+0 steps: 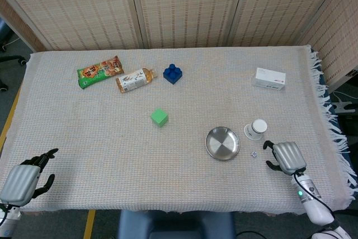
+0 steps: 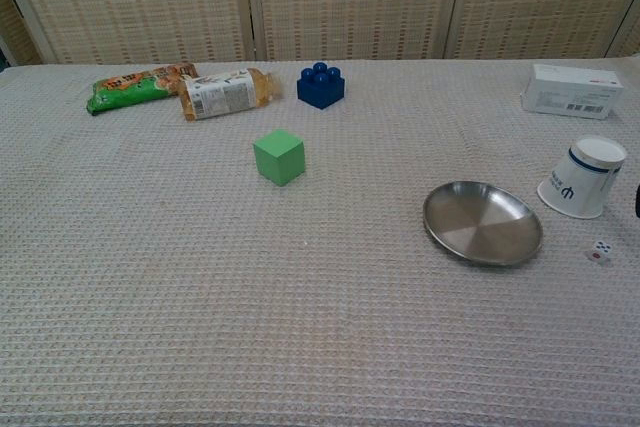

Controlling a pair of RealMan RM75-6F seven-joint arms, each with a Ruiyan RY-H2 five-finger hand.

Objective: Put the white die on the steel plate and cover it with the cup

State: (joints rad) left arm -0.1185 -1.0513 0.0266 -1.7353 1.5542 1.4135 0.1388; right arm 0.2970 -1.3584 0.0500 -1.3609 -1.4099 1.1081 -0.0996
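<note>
The head view is looking steeply down from above the near edge, taking in the whole table point(image 1: 184, 194) to its far edge. The chest view is sitting low and closer, facing the far edge, sharing the middle and far stretch.

Die point(image 2: 601, 251) just right of plate point(image 2: 482, 223), cup point(image 2: 583, 178) behind it, right hand point(image 1: 284, 157) beside die.

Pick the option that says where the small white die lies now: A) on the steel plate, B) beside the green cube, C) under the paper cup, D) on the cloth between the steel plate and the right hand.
D: the small white die rests on the cloth, between the round steel plate and the right hand, touching neither.
</note>
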